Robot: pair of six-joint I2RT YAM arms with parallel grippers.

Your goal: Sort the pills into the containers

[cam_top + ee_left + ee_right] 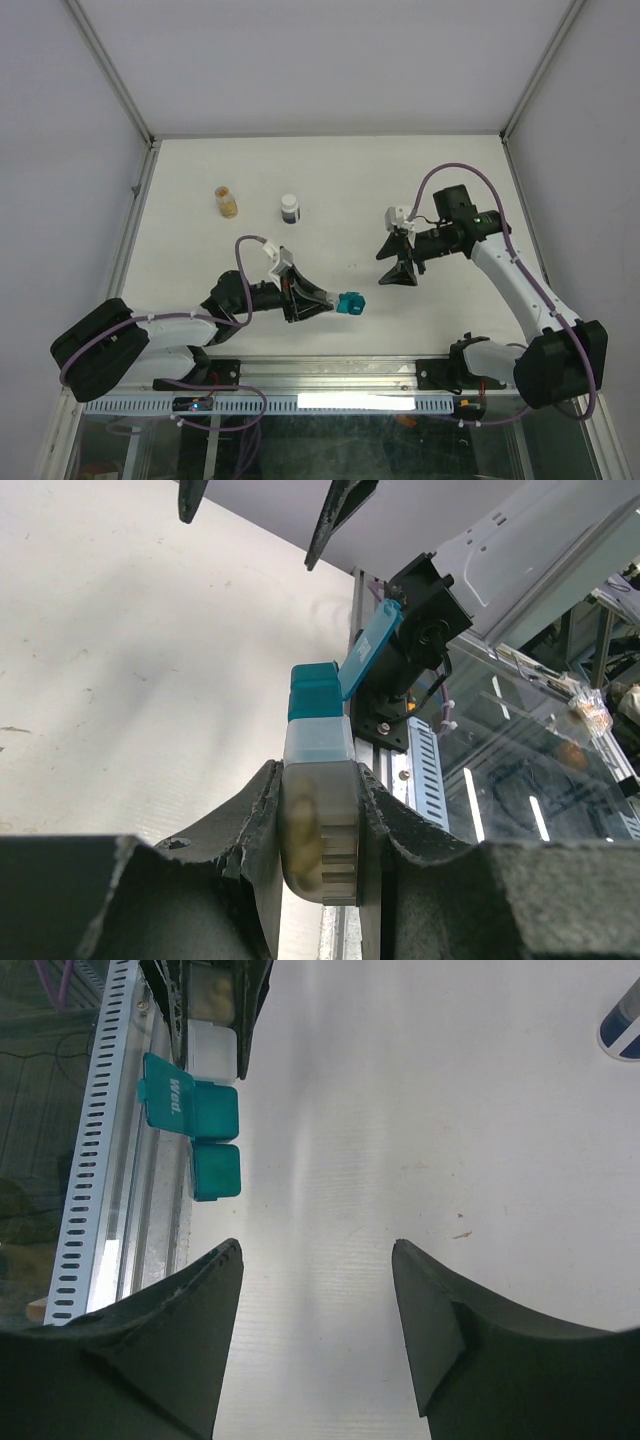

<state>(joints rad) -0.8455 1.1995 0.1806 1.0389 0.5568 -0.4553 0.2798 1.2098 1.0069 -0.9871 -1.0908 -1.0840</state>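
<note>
My left gripper is shut on a small grey translucent container with something yellowish inside, held well above the table near its front edge. A teal-blue container sticks out past the fingertips, its lid flipped open. In the right wrist view the teal container and the pale grey one show end to end. My right gripper is open and empty, above the table to the right of the teal container and pointing toward it. No loose pills are visible.
A small amber bottle and a dark bottle with a white cap stand at mid table, back left. The slotted metal rail of the table's front edge runs just beside the held containers.
</note>
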